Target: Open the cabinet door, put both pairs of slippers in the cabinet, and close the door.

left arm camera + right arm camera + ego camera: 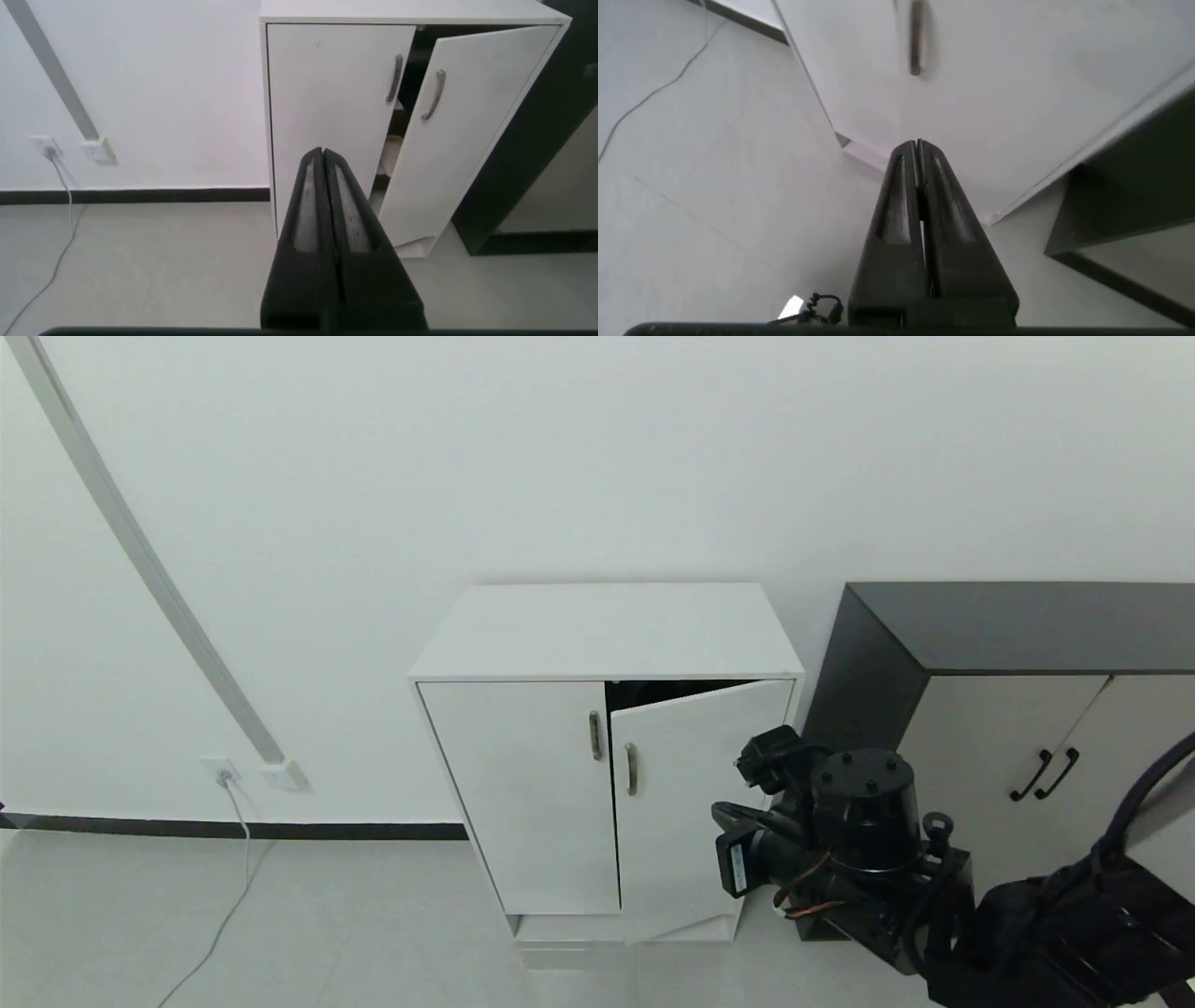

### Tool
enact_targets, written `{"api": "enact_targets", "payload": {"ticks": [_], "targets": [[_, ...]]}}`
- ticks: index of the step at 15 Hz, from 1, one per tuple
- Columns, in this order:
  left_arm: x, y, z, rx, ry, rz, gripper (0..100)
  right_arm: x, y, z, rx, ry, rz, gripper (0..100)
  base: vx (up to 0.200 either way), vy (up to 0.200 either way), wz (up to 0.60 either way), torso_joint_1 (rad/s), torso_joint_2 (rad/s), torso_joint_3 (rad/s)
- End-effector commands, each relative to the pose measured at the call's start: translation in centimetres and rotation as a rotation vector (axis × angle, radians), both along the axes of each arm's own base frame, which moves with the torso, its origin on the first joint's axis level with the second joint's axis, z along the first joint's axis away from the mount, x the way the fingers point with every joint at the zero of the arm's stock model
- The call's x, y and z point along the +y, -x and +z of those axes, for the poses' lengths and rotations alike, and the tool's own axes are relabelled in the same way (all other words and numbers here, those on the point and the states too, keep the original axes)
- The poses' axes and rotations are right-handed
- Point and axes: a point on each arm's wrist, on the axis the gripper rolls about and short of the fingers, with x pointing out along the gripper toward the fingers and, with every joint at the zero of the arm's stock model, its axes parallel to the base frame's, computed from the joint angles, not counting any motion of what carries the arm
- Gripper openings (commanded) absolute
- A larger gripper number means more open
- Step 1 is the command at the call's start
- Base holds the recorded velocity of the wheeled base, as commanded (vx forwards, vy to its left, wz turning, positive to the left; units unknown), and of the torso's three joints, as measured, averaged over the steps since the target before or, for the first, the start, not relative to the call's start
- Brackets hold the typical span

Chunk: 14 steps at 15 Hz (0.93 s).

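Both grippers have their fingers pressed flat together and carry nothing. The left gripper (pixel 323 154) faces the white cabinet (pixel 607 630) from well back, while the right gripper (pixel 920 149) hangs near the lower part of the right door (pixel 691 803). That door stands slightly ajar, hinged on the robot's right, its free edge swung out beside the shut left door (pixel 518 793). Its handle (pixel 631 769) runs upright along that free edge, higher up and to the robot's left of the right gripper. The right arm is clearly nearer, so the door work likely falls to it: pushing the panel would shut it, hooking the free edge would swing it wider.
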Motion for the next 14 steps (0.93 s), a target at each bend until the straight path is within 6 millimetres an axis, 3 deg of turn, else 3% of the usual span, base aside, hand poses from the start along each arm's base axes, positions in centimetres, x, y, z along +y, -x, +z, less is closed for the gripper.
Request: {"api": "enact_targets", "payload": {"ticks": [1, 7, 14], "targets": [[0.0, 0.0, 0.0, 0.001, 0.000, 0.001, 0, -0.4, 0.6, -1.0, 0.022, 0.019, 0.006, 0, 0.000, 0.000, 0.00, 0.000, 0.00, 0.000], [0.0, 0.0, 0.0, 0.001, 0.000, 0.001, 0, -1.2, 2.4, -2.4, 0.030, 0.029, 0.031, 0, 0.000, 0.000, 0.00, 0.000, 0.00, 0.000], [0.0, 0.0, 0.0, 0.001, 0.000, 0.001, 0, -1.3, 3.9, -3.3, 0.044, 0.040, 0.062, 0, 0.200, 0.000, 0.00, 0.006, 0.00, 0.000]]}}
